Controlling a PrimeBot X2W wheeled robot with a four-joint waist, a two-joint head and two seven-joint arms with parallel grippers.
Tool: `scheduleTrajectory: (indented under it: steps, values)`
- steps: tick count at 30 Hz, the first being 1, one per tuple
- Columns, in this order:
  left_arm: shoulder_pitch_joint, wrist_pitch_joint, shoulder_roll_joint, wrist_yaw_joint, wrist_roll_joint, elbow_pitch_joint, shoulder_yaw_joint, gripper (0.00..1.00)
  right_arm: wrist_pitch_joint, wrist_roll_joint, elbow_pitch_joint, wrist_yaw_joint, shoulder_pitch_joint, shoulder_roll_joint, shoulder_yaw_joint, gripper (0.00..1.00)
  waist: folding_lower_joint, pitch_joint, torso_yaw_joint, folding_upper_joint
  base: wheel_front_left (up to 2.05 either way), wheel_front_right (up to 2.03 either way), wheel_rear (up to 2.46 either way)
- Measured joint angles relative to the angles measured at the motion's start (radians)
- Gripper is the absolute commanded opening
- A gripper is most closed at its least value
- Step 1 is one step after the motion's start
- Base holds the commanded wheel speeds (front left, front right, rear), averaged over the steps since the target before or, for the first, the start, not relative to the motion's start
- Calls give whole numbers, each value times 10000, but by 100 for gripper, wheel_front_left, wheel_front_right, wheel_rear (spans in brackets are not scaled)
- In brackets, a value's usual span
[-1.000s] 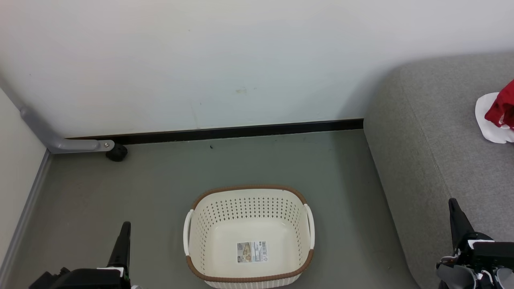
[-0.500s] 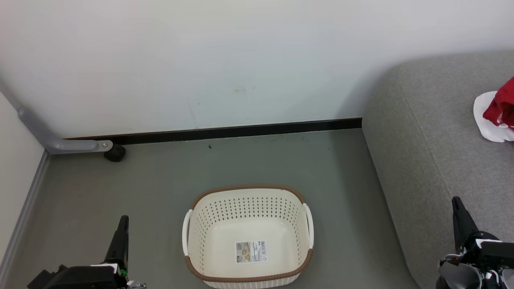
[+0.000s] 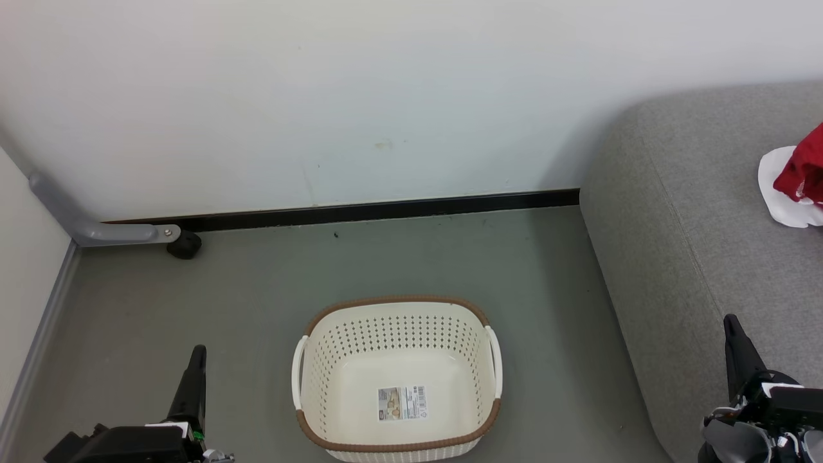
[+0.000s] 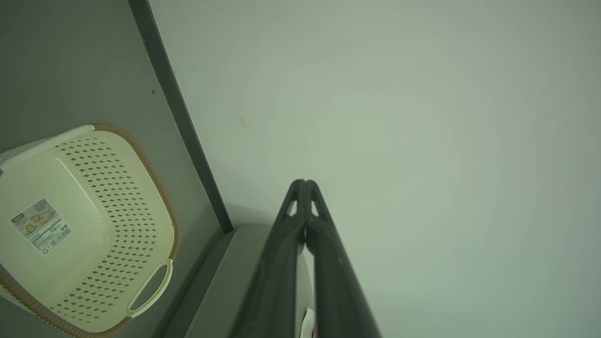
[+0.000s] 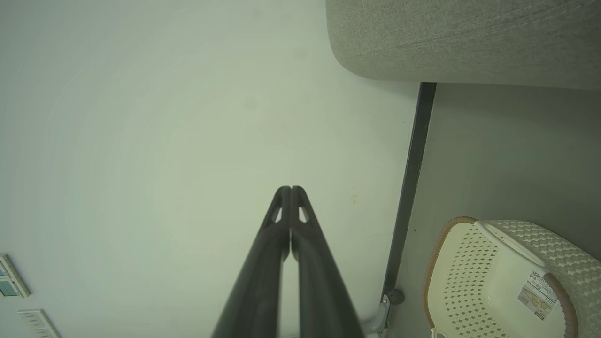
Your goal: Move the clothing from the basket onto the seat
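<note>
Staying shut and empty, the left gripper (image 3: pixel 198 352) and right gripper (image 3: pixel 730 325) are seen unmoved since a moment ago. The basket (image 3: pixel 398 300) is left empty between them, nearer the left. The clothing (image 3: pixel 804 170) is laid on the seat (image 3: pixel 707 225), ahead of the right gripper.

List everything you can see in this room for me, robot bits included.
Basket: one, cream with a brown rim, on the grey floor, in the middle.
Label sticker: one, pale, on the basket's inner bottom.
Seat: one, light grey, at the right.
Clothing: one red-and-white heap, on the seat, cut off by the picture's right edge.
Caster wheel: one, black, under a grey leg, far left by the wall.
Baseboard: one, black, along the foot of the white wall.
Left gripper: one, dark, shut, lower left.
Right gripper: one, dark, shut, lower right.
</note>
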Motion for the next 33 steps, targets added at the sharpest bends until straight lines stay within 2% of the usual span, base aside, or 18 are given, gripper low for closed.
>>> scheduleTrajectory:
  steps: [33]
  values:
    - [0,0,-2,0,0,-31,-2,0,-2,4,-10,0,4,4,2,0,0,1,0,0,0,0,0]
